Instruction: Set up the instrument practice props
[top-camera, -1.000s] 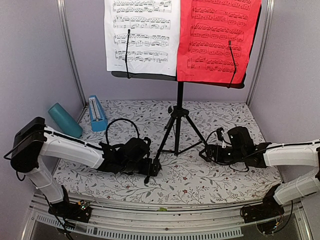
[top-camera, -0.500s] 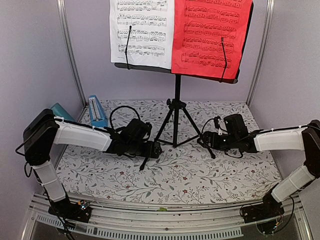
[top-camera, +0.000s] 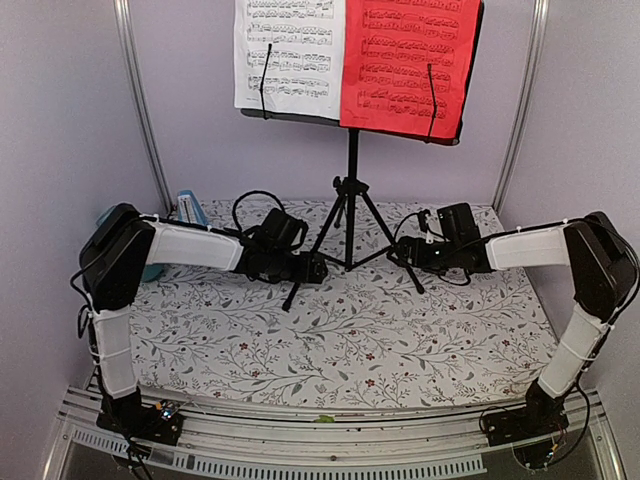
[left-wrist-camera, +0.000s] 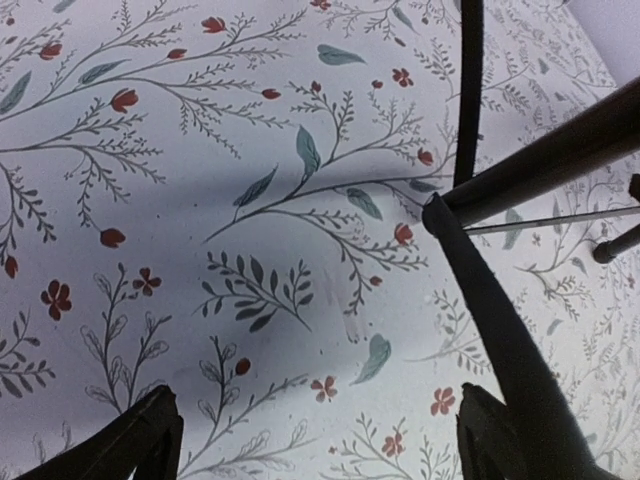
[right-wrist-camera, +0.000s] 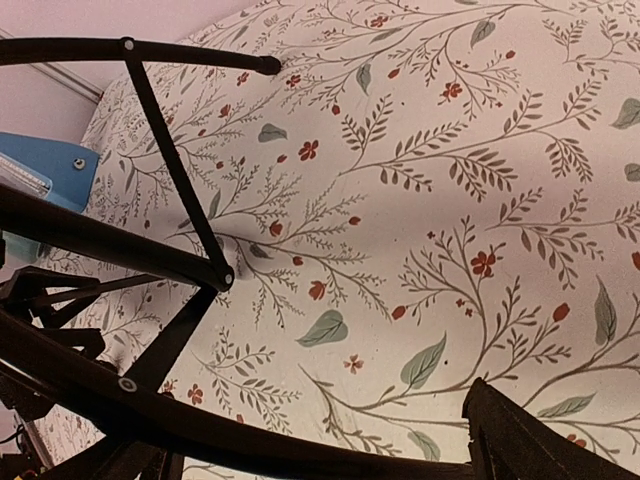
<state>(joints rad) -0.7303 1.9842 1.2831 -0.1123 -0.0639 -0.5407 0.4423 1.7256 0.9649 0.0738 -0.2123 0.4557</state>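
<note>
floral cloth (top-camera: 340, 335) covers the bench, red blooms and grey-green leaves edge to edge. teal cup (top-camera: 103, 214) sits at the far left edge, just a sliver showing. two metal posts (top-camera: 140, 110) rise at the far corners, and a slotted rail (top-camera: 330, 440) runs along the near edge.

Recorded shift of music stand (top-camera: 351, 200) toward 12 o'clock, from mid-table to the rear. Noted left gripper (top-camera: 310, 270) and right gripper (top-camera: 408, 252) advanced the same way beside its legs, reach extended. Found blue metronome (top-camera: 188, 205) now partly masked by the left arm (top-camera: 190, 245), teal cup (top-camera: 104, 214) almost wholly.
</note>
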